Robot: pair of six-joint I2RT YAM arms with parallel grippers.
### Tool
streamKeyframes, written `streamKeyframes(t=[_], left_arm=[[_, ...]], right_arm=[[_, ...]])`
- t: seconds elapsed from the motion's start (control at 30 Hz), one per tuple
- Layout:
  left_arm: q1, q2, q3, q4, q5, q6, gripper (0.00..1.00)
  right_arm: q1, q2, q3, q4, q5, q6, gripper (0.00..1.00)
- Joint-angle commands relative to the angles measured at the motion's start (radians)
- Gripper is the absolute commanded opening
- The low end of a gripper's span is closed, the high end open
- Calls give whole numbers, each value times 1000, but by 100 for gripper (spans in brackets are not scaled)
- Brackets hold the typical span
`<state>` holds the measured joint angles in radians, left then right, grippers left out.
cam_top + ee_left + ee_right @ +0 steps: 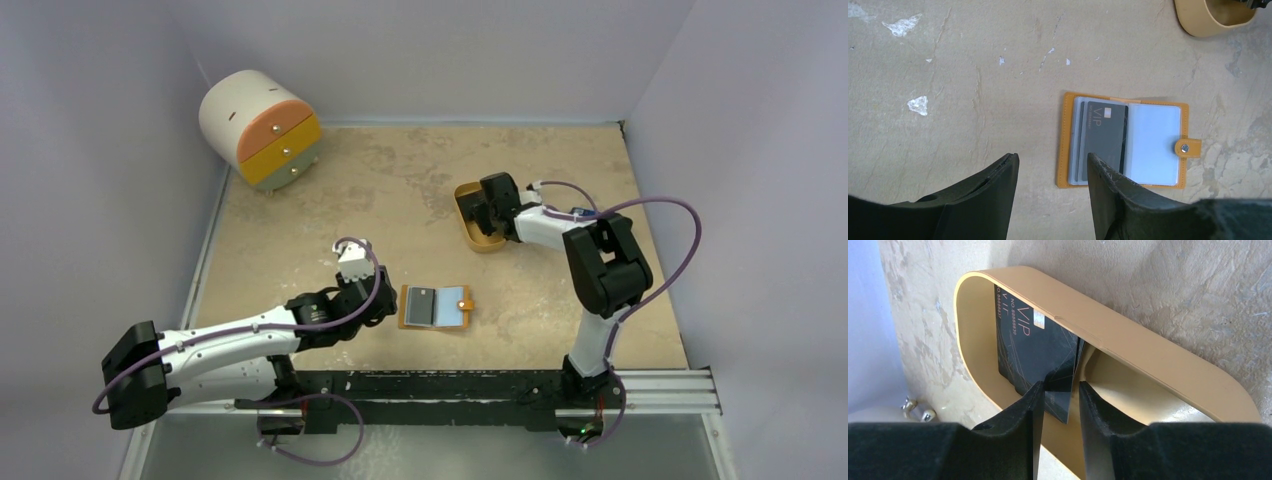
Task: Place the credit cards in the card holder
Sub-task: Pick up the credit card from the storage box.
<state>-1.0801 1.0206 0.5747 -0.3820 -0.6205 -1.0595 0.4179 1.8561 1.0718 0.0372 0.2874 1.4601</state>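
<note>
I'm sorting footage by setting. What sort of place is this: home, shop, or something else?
Probably a robot lab test cell: plain walls box in a tabletop, a left arm and right arm stand on a rail, and a drawer unit sits as a prop.

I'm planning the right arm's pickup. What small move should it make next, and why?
Probably close the right claw on the black VIP card. Its fingers straddle that card's edge in the orange oval tray with a gap showing, and the open orange-tan leather card holder holds only one dark card so far.
</note>
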Motion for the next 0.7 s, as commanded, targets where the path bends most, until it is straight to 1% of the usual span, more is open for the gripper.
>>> streamKeyframes(t=[0.0, 0.13, 0.67], left_arm=[[5, -19, -6, 22, 1, -18, 52], [5, -13, -1, 22, 2, -16, 52], [5, 2, 1, 36, 10, -19, 52]], right_arm=[[-5, -30, -12, 13, 4, -11, 32], [-5, -40, -20, 15, 6, -10, 26], [-5, -111, -51, 21, 23, -29, 13]])
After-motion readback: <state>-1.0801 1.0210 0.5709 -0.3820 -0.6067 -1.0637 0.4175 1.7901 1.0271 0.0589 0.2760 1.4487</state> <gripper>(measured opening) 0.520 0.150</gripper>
